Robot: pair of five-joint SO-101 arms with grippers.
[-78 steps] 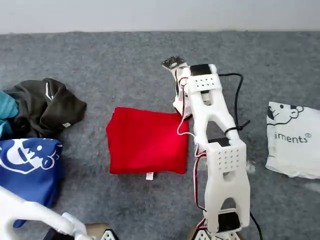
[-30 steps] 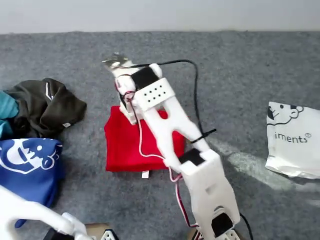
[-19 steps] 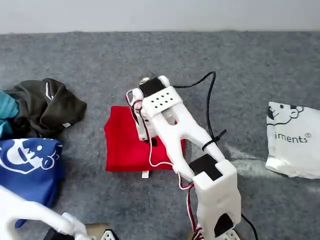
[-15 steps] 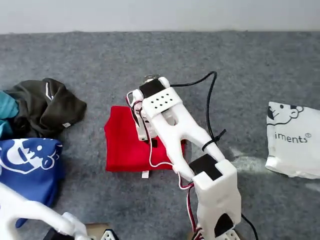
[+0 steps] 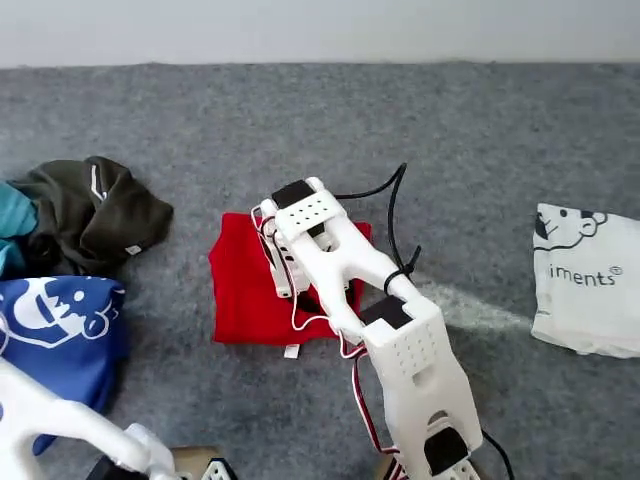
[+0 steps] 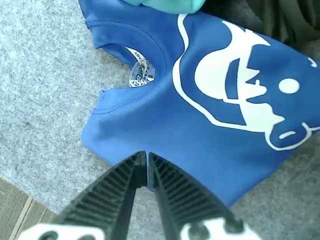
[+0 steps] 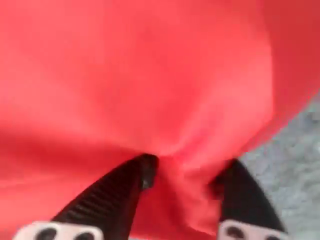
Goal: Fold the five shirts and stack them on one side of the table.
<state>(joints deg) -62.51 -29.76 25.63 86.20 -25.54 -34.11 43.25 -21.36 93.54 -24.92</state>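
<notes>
A folded red shirt lies at the table's middle. My right gripper is down on its top, under the white right arm. In the right wrist view the right gripper is open, its fingertips pressed into the red shirt, with a ridge of cloth bulging between them. A blue shirt with a white print lies flat at the left. My left gripper hovers shut and empty over the edge of the blue shirt. A crumpled dark olive shirt and a teal shirt lie beyond it.
A folded white shirt with dark print rests at the right edge. The grey carpet-like table top runs back to a pale wall. The left arm's white link crosses the near left corner. A black cable loops off the right arm.
The right arm swung back from the red shirt's far right corner and lowered its gripper onto the shirt. The other shirts and the left arm stayed put.
</notes>
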